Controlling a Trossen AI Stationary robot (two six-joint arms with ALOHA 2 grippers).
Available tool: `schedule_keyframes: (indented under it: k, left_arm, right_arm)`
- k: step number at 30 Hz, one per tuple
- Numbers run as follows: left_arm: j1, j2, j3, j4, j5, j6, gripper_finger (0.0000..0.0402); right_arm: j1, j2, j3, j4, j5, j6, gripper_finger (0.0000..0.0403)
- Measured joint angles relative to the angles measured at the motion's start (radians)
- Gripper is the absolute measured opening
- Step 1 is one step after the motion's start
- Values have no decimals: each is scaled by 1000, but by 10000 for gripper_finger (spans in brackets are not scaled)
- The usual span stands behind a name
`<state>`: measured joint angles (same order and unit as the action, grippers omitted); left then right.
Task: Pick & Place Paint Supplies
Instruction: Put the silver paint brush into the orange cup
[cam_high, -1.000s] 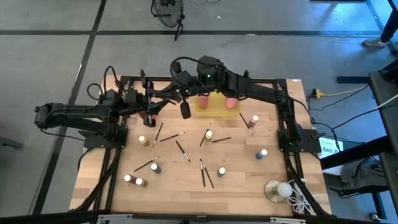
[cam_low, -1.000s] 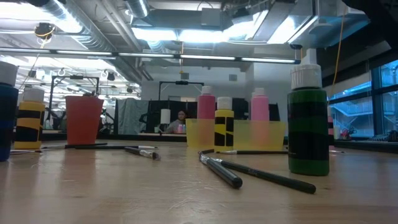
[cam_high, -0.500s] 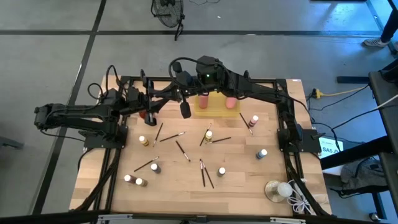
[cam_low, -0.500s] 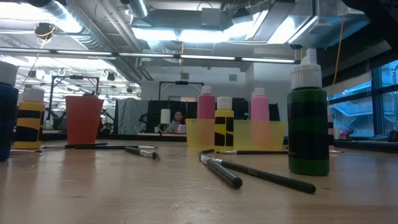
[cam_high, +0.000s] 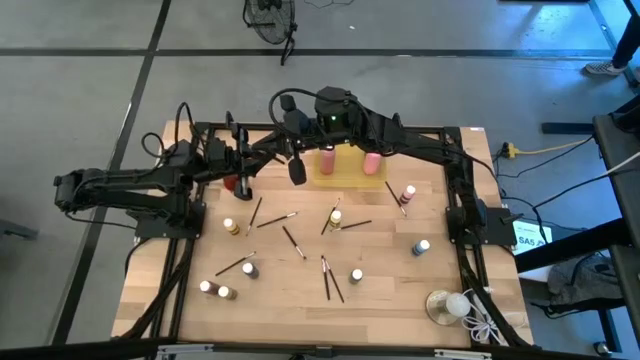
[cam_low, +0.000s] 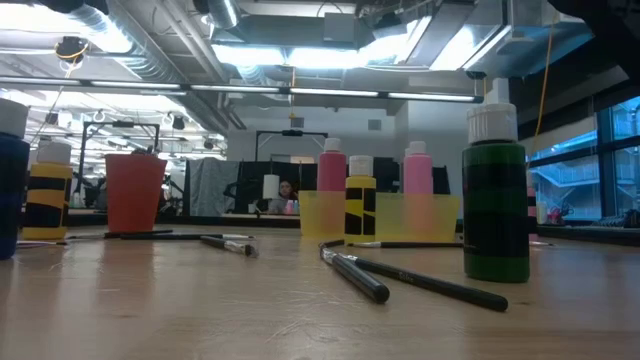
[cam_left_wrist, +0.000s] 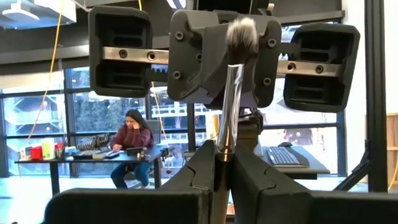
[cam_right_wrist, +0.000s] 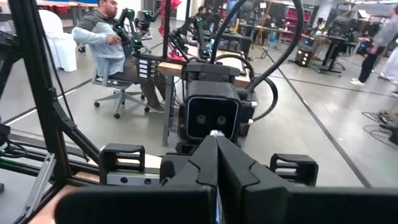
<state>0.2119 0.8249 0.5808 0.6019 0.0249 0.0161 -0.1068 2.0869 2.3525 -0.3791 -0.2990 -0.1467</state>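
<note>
The left gripper (cam_left_wrist: 225, 163) now pinches a paintbrush (cam_left_wrist: 233, 87) between its fingers (cam_left_wrist: 199, 167), the handle upright and the pale bristle tuft standing just in front of the right arm's wrist camera block. A second ago its jaws stood wider; they have since closed onto the handle. In the high view the left gripper (cam_high: 270, 152) has edged slightly toward the right arm at the far side of the table (cam_high: 390, 295), meeting the right gripper (cam_high: 283, 150) almost tip to tip above the far left part of the board. The right gripper's fingers (cam_right_wrist: 205, 163) are pressed together, as before, and it faces the left arm's camera housing; whether they still touch the brush cannot be told.

The red cup (cam_high: 237, 184) stands under the left arm, near the far left corner. To the right of the grippers, the yellow tray (cam_high: 348, 168) holds two pink bottles (cam_high: 326, 160), unchanged. The rest lies as it did: loose brushes (cam_high: 331, 280) scattered across the middle, small white-capped bottles (cam_high: 356, 276) dotted around, a blue one (cam_high: 422, 246) toward the right edge. The low view shows the green bottle (cam_low: 495, 205) nearest and a yellow bottle (cam_low: 360, 205) between the pink ones, all unmoved. A person (cam_left_wrist: 129, 144) sits at a desk in the room beyond.
</note>
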Motion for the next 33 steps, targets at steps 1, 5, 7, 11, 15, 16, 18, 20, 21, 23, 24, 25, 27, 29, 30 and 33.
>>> schedule_keyframes:
  k: [1,5,7,11,15,16,18,20,21,23,24,25,27,29,30,33]
  left_arm:
    - [0,0,0,-4,-2,-2,22]
    - [1,-3,0,-23,-8,-4,21]
    - [1,-7,0,-35,-13,-4,21]
    - [1,-10,0,-40,-15,-4,21]
    - [1,-14,0,-31,-9,-4,21]
    - [1,-13,0,-32,-7,-4,21]
    - [1,-17,0,-27,-8,-4,21]
    - [2,-23,3,-14,-14,-6,21]
    - [2,-26,3,-18,-14,-6,21]
    - [1,-28,3,-27,-13,-3,21]
    - [1,-32,3,-32,-9,0,21]
    - [1,-40,3,-42,-9,1,21]
    - [1,-50,3,-56,-9,2,21]
    - [1,-61,2,-86,-11,1,21]
    - [1,-68,2,-98,-16,1,21]
    - [1,-99,2,-135,-36,4,21]
  right_arm:
    - [0,0,0,-6,13,0,0]
    - [2,-2,1,-32,42,5,0]
    - [2,-9,1,-48,68,5,0]
    - [4,-18,1,-66,94,8,0]
    - [9,-27,0,-66,84,8,5]
    - [9,-29,0,-73,83,6,10]
    - [9,-32,0,-84,81,5,23]
    - [9,-33,0,-103,77,8,42]
    - [9,-33,0,-111,77,18,53]
    - [10,-33,-1,-121,77,43,78]
    - [10,-33,-1,-124,77,54,92]
    - [9,-33,-1,-127,84,65,107]
    - [9,-33,-1,-134,116,92,138]
    - [9,-35,-1,-142,163,115,167]
    - [9,-39,-1,-147,187,121,181]
    - [12,-58,-1,-149,233,123,213]
